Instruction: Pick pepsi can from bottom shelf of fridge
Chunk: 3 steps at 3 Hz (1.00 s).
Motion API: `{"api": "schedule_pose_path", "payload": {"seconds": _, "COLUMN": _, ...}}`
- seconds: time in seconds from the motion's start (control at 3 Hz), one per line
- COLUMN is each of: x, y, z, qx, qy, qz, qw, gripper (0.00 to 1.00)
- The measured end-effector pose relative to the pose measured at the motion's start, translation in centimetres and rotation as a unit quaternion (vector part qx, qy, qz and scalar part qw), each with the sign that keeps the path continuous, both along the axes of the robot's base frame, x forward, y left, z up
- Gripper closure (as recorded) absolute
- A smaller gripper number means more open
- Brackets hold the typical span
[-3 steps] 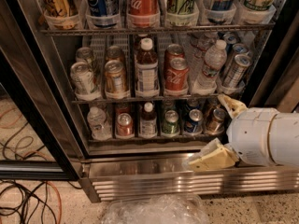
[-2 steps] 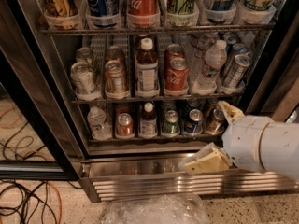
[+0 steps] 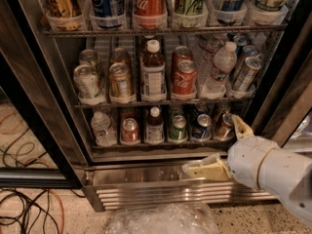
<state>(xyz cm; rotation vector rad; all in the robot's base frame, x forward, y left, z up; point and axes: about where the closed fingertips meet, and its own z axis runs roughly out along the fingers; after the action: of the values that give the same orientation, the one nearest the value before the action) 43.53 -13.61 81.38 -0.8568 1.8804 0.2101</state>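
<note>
The fridge [image 3: 73, 130] stands open with three wire racks of drinks. On the bottom shelf [image 3: 161, 143] the short blue pepsi can [image 3: 202, 126] stands in its cup holder, between a green can [image 3: 178, 128] on its left and a brown can [image 3: 224, 126] on its right. My gripper [image 3: 211, 143] is open and empty, in front of the shelf at the lower right. One cream finger [image 3: 207, 169] points left along the steel base below the can. The other finger [image 3: 241, 127] points up beside the brown can. It does not touch the pepsi can.
The bottom shelf also holds a water bottle [image 3: 101, 128], a red can [image 3: 130, 130] and a dark bottle [image 3: 155, 125]. The middle rack holds two red Coca-Cola cans [image 3: 184, 77]. A slatted grille [image 3: 161, 196], a crumpled plastic bag [image 3: 161, 219] and floor cables [image 3: 29, 213] lie below.
My gripper has shifted a little to the left and down, still open, closer to the front of the bottom shelf. The drinks have not moved.
</note>
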Motion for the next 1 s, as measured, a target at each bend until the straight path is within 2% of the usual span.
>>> {"api": "schedule_pose_path", "payload": {"seconds": 0.33, "x": 1.6, "y": -2.3, "z": -2.5, "qx": 0.054, "qy": -0.027, "qz": -0.058, "qw": 0.9965, "gripper": 0.0}}
{"api": "schedule_pose_path", "payload": {"seconds": 0.67, "x": 1.7, "y": -2.5, "z": -5.1, "qx": 0.068, "qy": -0.06, "qz": -0.059, "qw": 0.9941, "gripper": 0.0}}
{"api": "schedule_pose_path", "payload": {"seconds": 1.0, "x": 2.0, "y": -1.9, "z": -6.3, "qx": 0.095, "qy": -0.06, "qz": -0.051, "qw": 0.9924, "gripper": 0.0}}
